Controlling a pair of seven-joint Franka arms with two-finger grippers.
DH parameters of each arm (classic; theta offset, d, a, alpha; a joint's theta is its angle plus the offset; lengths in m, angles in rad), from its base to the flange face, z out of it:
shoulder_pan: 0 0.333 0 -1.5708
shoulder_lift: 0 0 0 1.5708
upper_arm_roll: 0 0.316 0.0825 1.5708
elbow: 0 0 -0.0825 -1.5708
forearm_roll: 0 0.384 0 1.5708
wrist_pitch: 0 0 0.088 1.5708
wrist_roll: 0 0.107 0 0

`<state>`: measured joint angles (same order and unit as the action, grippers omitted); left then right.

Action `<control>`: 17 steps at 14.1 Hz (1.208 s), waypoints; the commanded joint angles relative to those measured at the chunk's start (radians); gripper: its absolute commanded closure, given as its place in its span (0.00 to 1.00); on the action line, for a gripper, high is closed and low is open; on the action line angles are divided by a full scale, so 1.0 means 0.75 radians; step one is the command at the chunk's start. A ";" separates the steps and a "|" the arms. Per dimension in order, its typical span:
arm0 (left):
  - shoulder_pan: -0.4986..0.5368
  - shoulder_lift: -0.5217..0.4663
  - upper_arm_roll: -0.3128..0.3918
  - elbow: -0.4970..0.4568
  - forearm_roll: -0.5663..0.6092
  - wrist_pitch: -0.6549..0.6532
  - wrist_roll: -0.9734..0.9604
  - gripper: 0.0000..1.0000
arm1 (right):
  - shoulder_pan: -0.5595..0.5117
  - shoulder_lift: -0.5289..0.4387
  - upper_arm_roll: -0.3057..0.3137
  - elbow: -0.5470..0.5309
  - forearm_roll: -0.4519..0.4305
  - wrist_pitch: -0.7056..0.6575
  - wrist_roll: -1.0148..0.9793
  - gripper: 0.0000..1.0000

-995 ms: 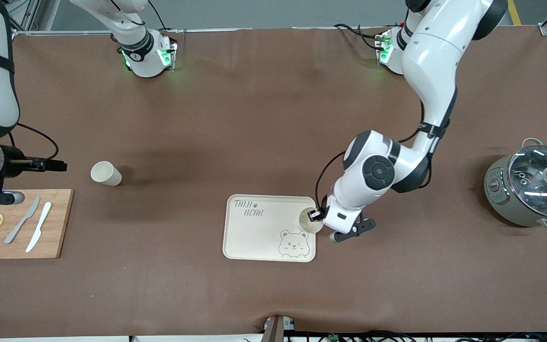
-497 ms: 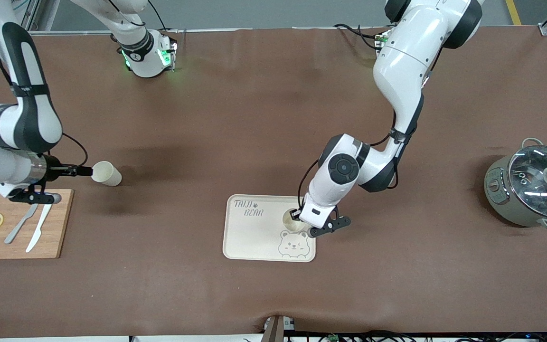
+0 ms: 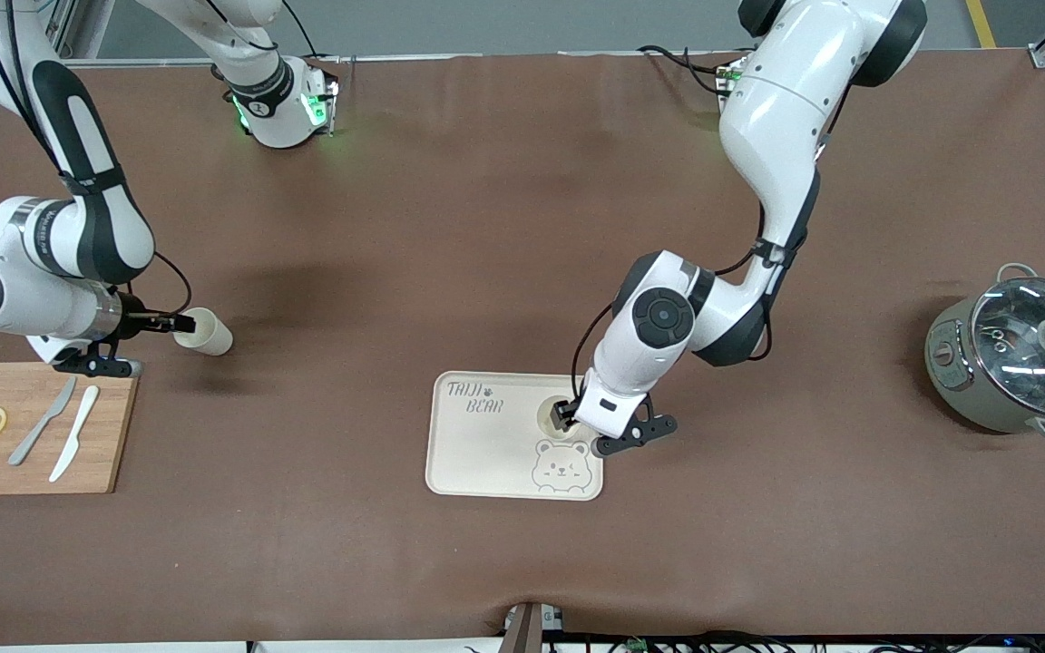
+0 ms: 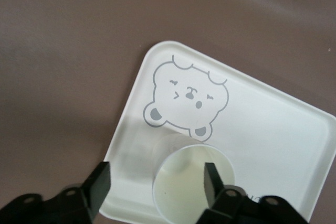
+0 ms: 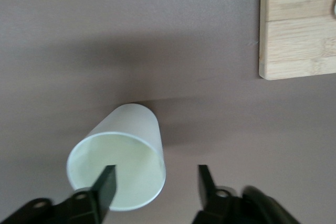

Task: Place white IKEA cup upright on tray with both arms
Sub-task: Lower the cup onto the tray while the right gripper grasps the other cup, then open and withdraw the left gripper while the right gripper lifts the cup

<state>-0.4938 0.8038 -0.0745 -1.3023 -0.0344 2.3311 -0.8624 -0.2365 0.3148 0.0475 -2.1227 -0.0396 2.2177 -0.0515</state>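
Front view: left gripper [image 3: 564,415] over tray [image 3: 486,453], fingers apart, one finger inside upright white cup [image 3: 551,418] standing on tray above bear drawing [image 3: 561,466]. Right gripper [image 3: 180,322] at second cup [image 3: 204,331] lying on table near cutting board [image 3: 33,426], fingers apart, one inside its mouth.

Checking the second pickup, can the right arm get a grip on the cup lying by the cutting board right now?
Probably yes: the right gripper is open at the mouth of the tipped cup, one finger inside the rim, with the cup's wall between them.
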 commanded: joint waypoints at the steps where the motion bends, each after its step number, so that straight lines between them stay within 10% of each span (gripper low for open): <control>1: 0.038 -0.124 0.013 -0.016 0.050 -0.113 -0.004 0.00 | -0.026 -0.056 0.023 -0.111 -0.011 0.092 -0.007 0.76; 3: 0.063 -0.174 0.013 -0.019 0.074 -0.167 0.006 0.00 | -0.020 -0.054 0.023 -0.109 -0.011 0.095 -0.005 1.00; 11: 0.186 -0.333 0.011 -0.047 0.305 -0.389 0.015 0.00 | 0.098 -0.047 0.039 0.251 0.161 -0.341 0.032 1.00; 17: 0.351 -0.523 0.005 -0.053 0.320 -0.731 0.296 0.00 | 0.489 0.163 0.039 0.610 0.306 -0.351 0.730 1.00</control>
<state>-0.2773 0.4895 -0.0614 -1.3003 0.1862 1.8484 -0.7179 0.0477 0.3361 0.0851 -1.8038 0.1628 1.9723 0.3392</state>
